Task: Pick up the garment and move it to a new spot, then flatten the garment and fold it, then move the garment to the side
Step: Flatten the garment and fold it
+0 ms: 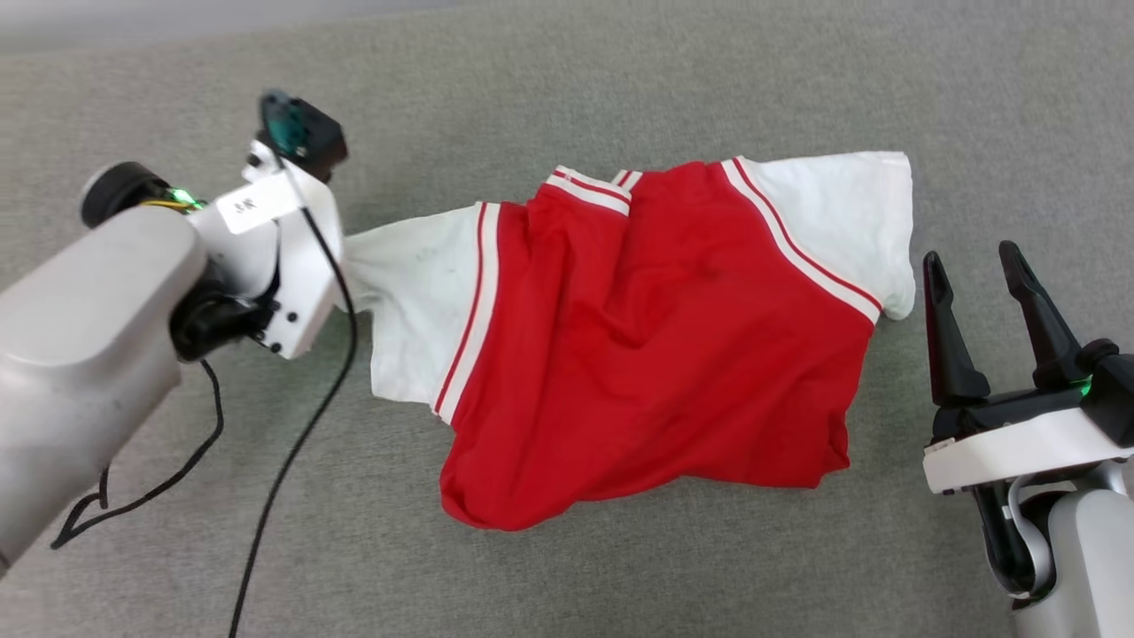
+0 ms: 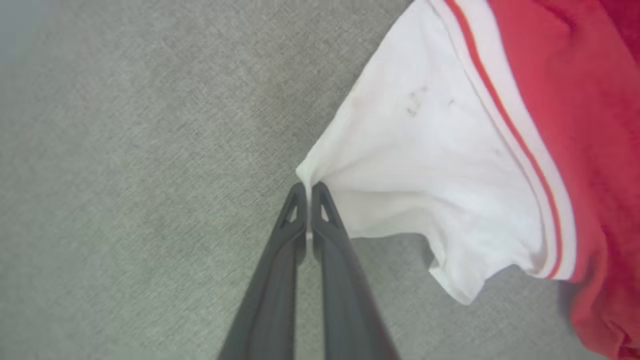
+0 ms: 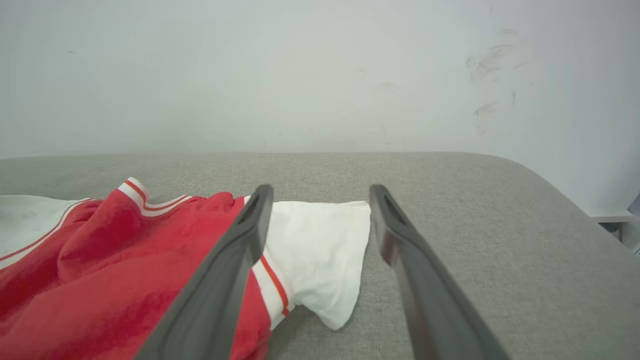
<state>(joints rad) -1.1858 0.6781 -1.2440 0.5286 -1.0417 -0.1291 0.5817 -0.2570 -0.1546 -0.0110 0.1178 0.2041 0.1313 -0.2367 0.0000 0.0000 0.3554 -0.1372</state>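
**A:** Which step is this?

**B:** Flattening, I'd judge. The T-shirt (image 1: 656,337) lies rumpled on the grey worktop (image 1: 620,80), and the left claw (image 2: 306,192) is pinching the tip of one white sleeve (image 2: 425,165).

**A:** And the right claw (image 1: 974,257)?

**B:** It's spread and holding nothing, just beside the other sleeve (image 1: 850,213). It probably needs to pinch that one so both can pull the cloth taut.

**A:** Anything in the way?

**B:** A loose black cable (image 1: 301,425) trails near the left arm. The wall (image 3: 300,75) is well back.

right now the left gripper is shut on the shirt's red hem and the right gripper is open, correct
Not the red hem: the left wrist view shows the left gripper shut on the white sleeve. The right gripper is open.
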